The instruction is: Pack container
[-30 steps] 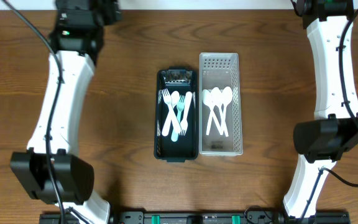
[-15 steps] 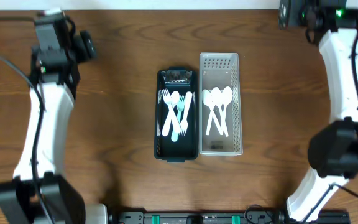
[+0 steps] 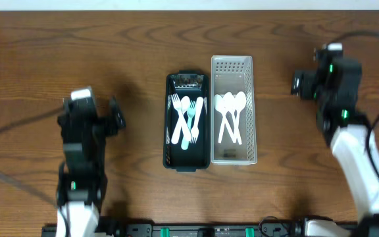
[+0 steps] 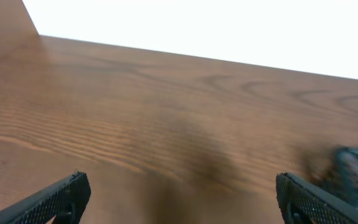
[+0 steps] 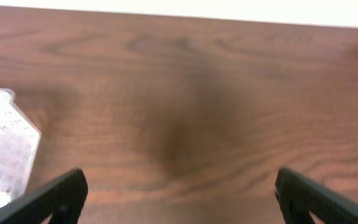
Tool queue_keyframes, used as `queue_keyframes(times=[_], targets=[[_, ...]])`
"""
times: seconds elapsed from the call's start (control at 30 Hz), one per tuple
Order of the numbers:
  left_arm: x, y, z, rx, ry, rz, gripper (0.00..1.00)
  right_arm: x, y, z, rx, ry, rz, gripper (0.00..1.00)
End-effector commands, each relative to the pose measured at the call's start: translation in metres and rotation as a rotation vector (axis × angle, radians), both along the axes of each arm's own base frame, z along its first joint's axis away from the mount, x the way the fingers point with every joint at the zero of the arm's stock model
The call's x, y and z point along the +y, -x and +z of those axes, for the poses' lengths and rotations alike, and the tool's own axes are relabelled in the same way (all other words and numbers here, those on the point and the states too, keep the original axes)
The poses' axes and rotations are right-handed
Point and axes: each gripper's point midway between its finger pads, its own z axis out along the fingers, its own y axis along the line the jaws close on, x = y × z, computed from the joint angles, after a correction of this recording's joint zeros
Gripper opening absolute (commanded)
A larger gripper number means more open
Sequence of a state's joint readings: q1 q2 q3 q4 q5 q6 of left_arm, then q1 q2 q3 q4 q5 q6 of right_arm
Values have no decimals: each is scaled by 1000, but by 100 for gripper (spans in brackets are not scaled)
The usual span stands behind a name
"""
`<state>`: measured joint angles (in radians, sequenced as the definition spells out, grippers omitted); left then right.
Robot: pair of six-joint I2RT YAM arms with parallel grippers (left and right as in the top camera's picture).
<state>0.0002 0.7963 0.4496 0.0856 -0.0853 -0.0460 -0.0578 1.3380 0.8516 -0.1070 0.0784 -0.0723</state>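
The black container [image 3: 187, 122] sits mid-table, its long axis running from the near edge to the far edge. The cutlery [image 3: 186, 122] inside lies lengthwise, heads mostly toward the far end. The clear tray [image 3: 233, 148] lies parallel against its right side and holds white spoons [image 3: 230, 115]. The left gripper [image 4: 182, 202] is spread wide and holds nothing, out to the containers' left. The right gripper [image 5: 182, 196] is equally wide and empty on their right, with only bare table [image 3: 137, 59] between
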Motion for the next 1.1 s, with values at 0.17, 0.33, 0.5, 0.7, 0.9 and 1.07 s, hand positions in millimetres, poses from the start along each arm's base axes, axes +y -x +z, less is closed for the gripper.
queue_keyframes(times=[0.17, 0.33, 0.5, 0.7, 0.9, 1.07], targets=[[-8, 58, 36, -175, -21, -35, 98, 15, 72, 26, -207, 30, 27, 99], [-7, 64, 50, -233, -20, -34, 98, 14, 102, 36, -301, 40, 14, 99], [-7, 65, 45, -210, -20, -34, 98, 14, 127, 21, -237, 38, 16, 99], [-7, 70, 19, -104, -22, -36, 98, 14, 147, -20, -52, 36, 20, 99], [-7, 81, -15, 44, -23, -37, 98, 14, 176, -58, 145, 32, 23, 99], [-6, 94, -43, 169, -25, -39, 98, 15, 198, -80, 269, 30, 25, 99]])
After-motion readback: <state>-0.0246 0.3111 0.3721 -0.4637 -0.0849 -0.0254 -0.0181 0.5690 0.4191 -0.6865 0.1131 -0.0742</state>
